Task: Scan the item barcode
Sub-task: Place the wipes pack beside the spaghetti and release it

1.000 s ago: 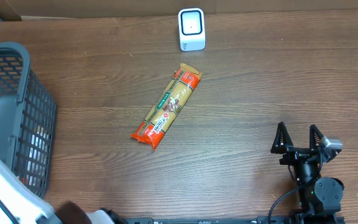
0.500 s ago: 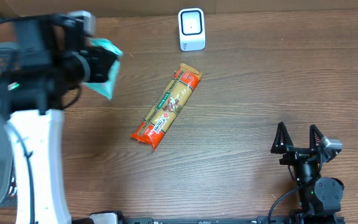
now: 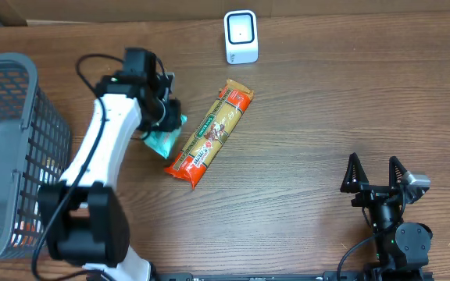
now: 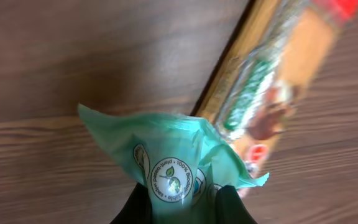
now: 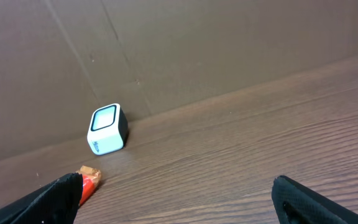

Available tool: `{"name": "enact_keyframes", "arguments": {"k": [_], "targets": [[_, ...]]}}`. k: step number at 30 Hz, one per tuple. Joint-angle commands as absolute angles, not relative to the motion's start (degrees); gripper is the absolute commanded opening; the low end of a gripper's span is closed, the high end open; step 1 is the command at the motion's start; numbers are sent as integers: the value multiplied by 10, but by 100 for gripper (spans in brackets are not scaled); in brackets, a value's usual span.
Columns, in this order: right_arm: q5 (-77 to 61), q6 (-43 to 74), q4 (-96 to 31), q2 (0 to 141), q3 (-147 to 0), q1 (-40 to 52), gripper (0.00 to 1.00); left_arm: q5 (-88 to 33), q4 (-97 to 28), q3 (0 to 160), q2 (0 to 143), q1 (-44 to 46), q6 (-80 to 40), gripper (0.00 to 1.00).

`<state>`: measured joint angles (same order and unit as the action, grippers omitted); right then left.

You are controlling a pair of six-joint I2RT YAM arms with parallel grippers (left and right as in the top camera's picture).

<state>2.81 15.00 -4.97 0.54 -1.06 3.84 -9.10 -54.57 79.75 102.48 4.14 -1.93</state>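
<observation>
Overhead only: whole L arm, grey basket (image 3: 30, 78) at left edge of wood table (image 3: 326, 94), white scanner (image 3: 241, 36) upright at far edge, orange pasta pack (image 3: 209, 134) lying diagonal mid-table. Also places teal pouch (image 3: 162, 140) under left gripper (image 3: 165, 117), just beside pack's near-left end and well apart from scanner. Touching pack or not: can't tell.

L wrist cam only: close-up of grip. Pouch (image 4: 173, 162) pinched at one edge btwn two dark fingers (image 4: 135, 208), left gripper (image 4: 179, 208) clenched tight on it, jaws held partly open by it. Print visible here: round leaf logo, "100%" lettering, rest too blurred to read. Pack (image 4: 272, 81) out of focus behind pouch, upper right.

R wrist cam only: scanner (image 5: 106, 129) from the front, pale window facing cam, standing against brown cardboard wall. Orange tip of pack (image 5: 89, 176) at lower left.

Pose, L arm: base at near-left edge, white link slanting up toward far-right, black wrist bent over, gripper pointing down at table beside pack.

Pose, R arm: low at near-right corner, right gripper (image 3: 376, 173) aimed toward far edge, jaws spread wide, nothing btwn them; same in own cam (image 5: 176, 180), fingertips at both lower corners, bare wood btwn.
</observation>
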Motion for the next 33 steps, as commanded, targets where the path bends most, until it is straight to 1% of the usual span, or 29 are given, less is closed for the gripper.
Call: {"name": "enact_keyframes", "arguments": {"k": [1,6,13,18,25,26,27,29,30,31,33], "targets": [[27,148,-46,3,-5,41,100,-86,-515,763,1051,42,-1,4],[27,148,-46,3,-5,41,100,-91,-477,723,1081,42,-2,4],[27,148,-46,3,-5,41,100,-126,-487,682,1084,42,-4,4],[27,148,-46,3,-5,41,100,-182,-491,657,1084,44,-4,4],[27,148,-46,3,-5,41,100,-200,-506,644,1084,81,-4,4],[27,148,-46,3,-5,41,100,-200,-508,644,1084,88,-4,7],[27,148,-46,3,-5,41,100,-197,-509,644,1084,93,-4,12],[27,148,-46,3,-5,41,100,-187,-509,644,1084,101,-4,29],[27,148,-46,3,-5,41,100,-178,-508,644,1084,102,-5,42],[27,148,-46,3,-5,41,100,-168,-508,645,1084,102,-11,54],[27,148,-46,3,-5,41,100,-142,-509,649,1083,100,-27,71]]}}
